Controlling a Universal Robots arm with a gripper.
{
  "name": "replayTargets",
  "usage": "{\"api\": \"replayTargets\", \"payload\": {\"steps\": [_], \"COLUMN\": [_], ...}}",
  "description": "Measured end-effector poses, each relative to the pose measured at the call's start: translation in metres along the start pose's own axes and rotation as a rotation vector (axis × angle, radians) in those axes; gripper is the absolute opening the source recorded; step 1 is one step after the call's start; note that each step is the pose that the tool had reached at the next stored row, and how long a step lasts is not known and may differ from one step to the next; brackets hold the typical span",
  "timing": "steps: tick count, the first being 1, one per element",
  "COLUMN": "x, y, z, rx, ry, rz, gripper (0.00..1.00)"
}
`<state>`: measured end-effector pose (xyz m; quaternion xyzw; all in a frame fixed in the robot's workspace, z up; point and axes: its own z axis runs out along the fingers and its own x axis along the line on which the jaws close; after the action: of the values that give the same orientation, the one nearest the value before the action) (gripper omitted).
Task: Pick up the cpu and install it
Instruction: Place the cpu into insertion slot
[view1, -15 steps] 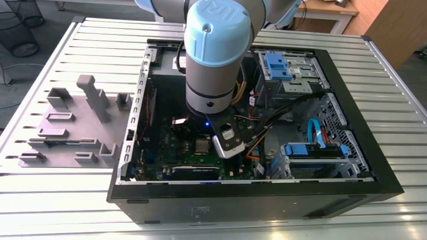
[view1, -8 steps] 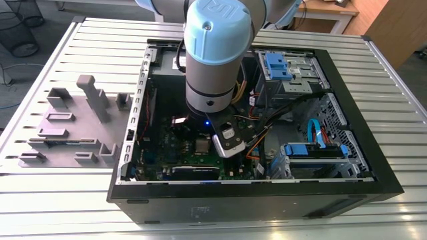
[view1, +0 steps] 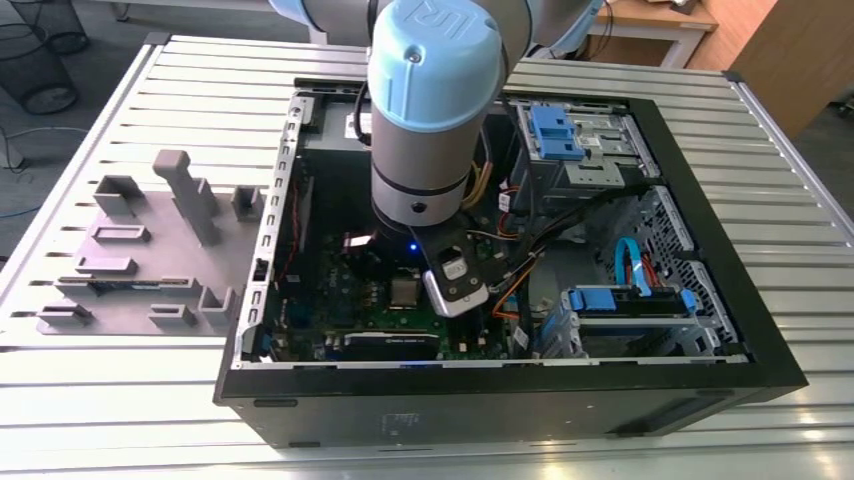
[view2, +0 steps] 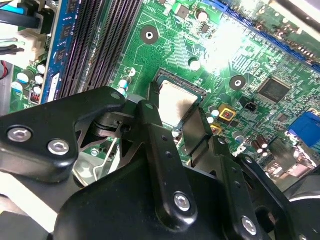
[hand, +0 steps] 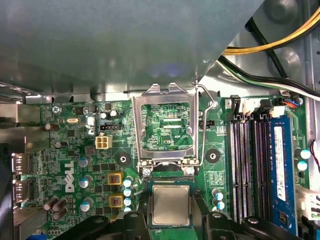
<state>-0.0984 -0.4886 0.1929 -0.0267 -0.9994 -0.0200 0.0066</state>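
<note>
so my gripper (hand: 171, 212) is down inside the open pc case (view1: 507, 405), low over the green motherboard (hand: 50, 145), and it's clamped on the cpu (hand: 171, 202). the two black fingers (hand: 145, 207) sit tight against two opposite edges of the chip. the cpu lies flat and level in the socket with its pale silver top facing up, and in the second wrist view you can see the cpu (view2: 172, 102) squared up inside the socket's dark border, my gripper (view2: 175, 127) straddling it. just beside the socket, on the far side from my gripper body, the metal retention frame (hand: 136, 130) is swung open, with bare board showing through its empty centre, and the thin wire lever (hand: 201, 125) runs along one side of it. the memory slots (hand: 247, 165) are near the socket, a blue stick (hand: 280, 165) seated beyond them. yellow cables (hand: 280, 42) run along the case wall above the board. from the exterior view my arm (view1: 427, 120) comes straight down into the case, and the grey holder blocks (view1: 147, 260) sit right beside the case on the slatted table (view1: 120, 395), at the exterior view's left.
</note>
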Motion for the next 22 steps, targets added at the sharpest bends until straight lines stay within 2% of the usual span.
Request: {"api": "replayTargets", "payload": {"steps": [22], "x": [0.0002], "y": [-0.0001], "z": [0.0014], "rx": [0.0000], "ry": [0.0000], "rz": [0.000], "gripper": [0.46]}}
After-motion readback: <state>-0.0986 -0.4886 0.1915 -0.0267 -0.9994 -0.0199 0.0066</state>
